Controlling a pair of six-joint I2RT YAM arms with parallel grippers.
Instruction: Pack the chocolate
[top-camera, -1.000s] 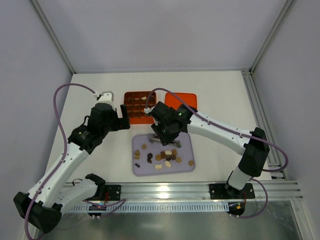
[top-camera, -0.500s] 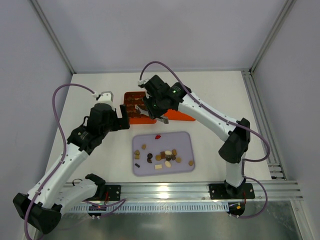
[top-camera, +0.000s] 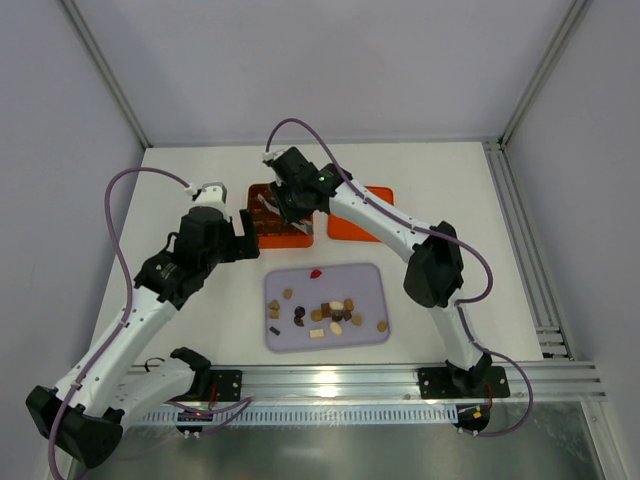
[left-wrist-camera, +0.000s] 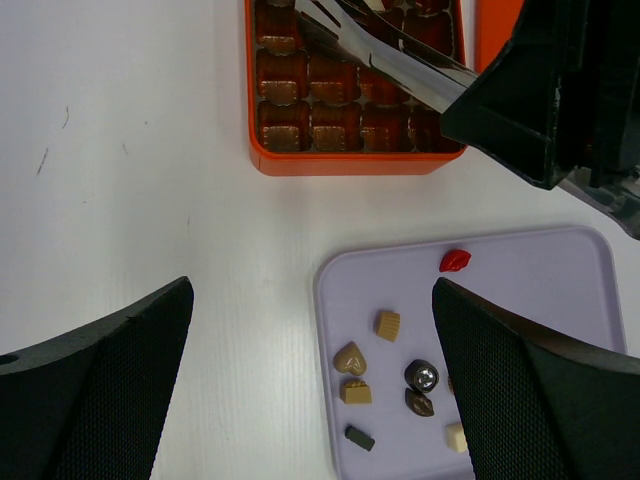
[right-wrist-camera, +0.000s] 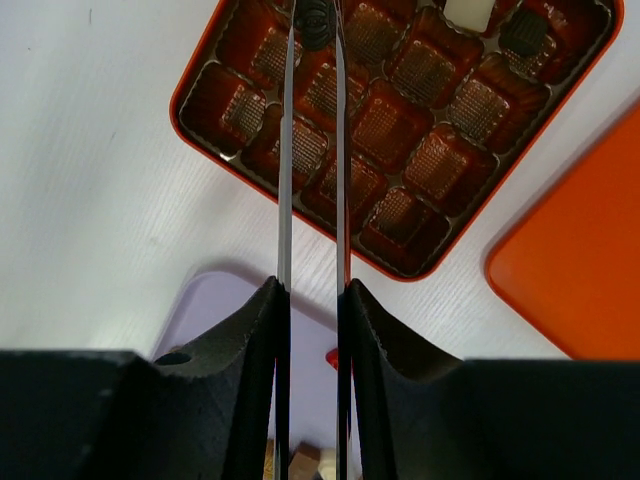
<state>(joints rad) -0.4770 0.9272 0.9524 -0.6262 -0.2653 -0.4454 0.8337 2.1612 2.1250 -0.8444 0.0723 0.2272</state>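
The white table is carrying an orange box, a flat orange lid lying just beside it, and a lilac tray sitting nearer the arms.

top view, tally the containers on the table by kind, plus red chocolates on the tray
box: 1
lid: 1
tray: 1
red chocolate: 1
total: 4

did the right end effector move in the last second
Yes: the right end effector, holding a dark chocolate, went from over the purple tray to over the orange box beyond.
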